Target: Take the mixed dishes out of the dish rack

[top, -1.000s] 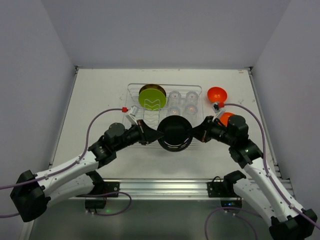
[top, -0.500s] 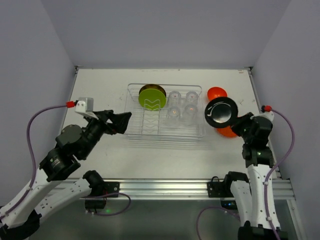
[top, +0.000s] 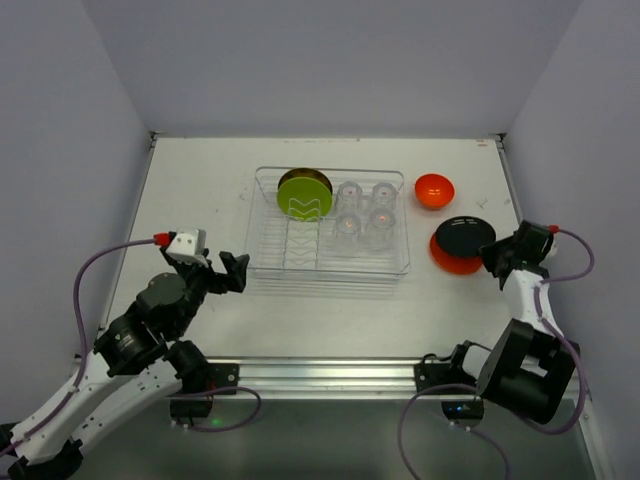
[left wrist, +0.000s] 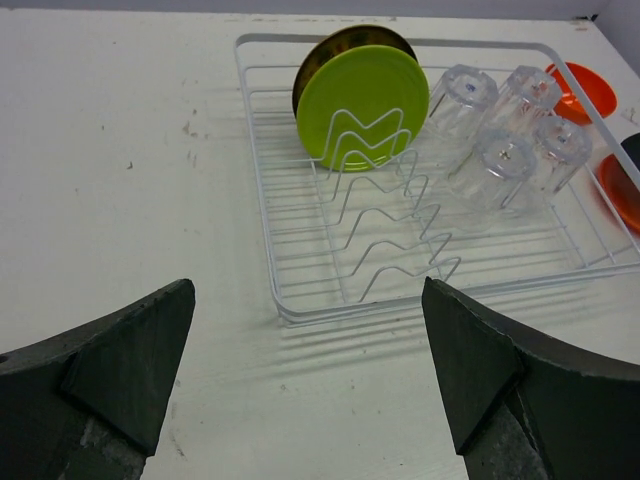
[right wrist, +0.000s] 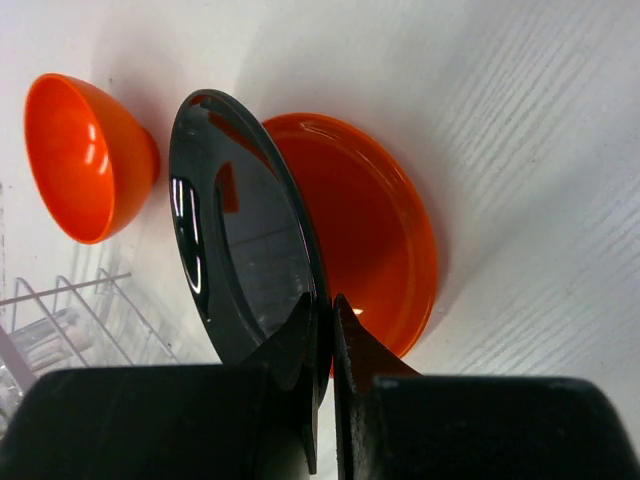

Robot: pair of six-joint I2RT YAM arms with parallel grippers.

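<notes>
The clear dish rack [top: 330, 272] holds an upright green plate [top: 305, 196] with a patterned yellow plate [left wrist: 330, 50] behind it, and several clear glasses [top: 365, 212]. Right of the rack sit an orange bowl [top: 434, 190] and an orange plate [top: 450, 262]. My right gripper [right wrist: 325, 320] is shut on the rim of a black plate [right wrist: 240, 240], held tilted just over the orange plate [right wrist: 385, 230]. My left gripper [left wrist: 308, 380] is open and empty over bare table, near the rack's front left corner [left wrist: 275, 300].
White walls enclose the table on the left, back and right. The right arm [top: 530, 300] reaches along the table's right edge. The rack's wire dividers [left wrist: 390, 220] stand bare in its front left part.
The left gripper let go of the black plate, opened wide and drew back to the left. The right arm carried the black plate from above the rack's front to the right, over the orange plate.
</notes>
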